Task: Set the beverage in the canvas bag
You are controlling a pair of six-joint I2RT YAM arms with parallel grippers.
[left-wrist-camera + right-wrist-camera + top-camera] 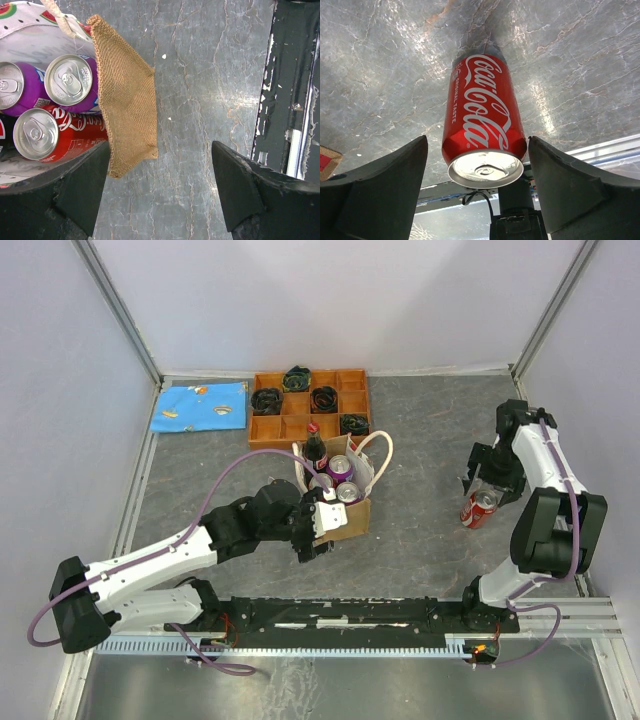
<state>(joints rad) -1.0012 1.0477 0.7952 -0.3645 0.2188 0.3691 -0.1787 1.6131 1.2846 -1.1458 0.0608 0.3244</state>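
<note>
The tan canvas bag [345,518] with white loop handles stands upright at the table's middle. It holds two purple cans [67,80], a red Coca-Cola can [45,135] and a dark bottle [315,450]. My left gripper [315,532] is open and empty at the bag's near corner. In the left wrist view the burlap wall [127,100] hangs between the fingers, close to the left one. Another red Coca-Cola can [481,510] stands upright on the table at the right. My right gripper [477,142] is open around this can [482,120], with a gap at the left finger.
A wooden compartment tray [268,428] with black items stands behind the bag. A blue patterned cloth [200,407] lies at the back left. A black rail [350,612] runs along the near edge. Walls enclose the table on three sides.
</note>
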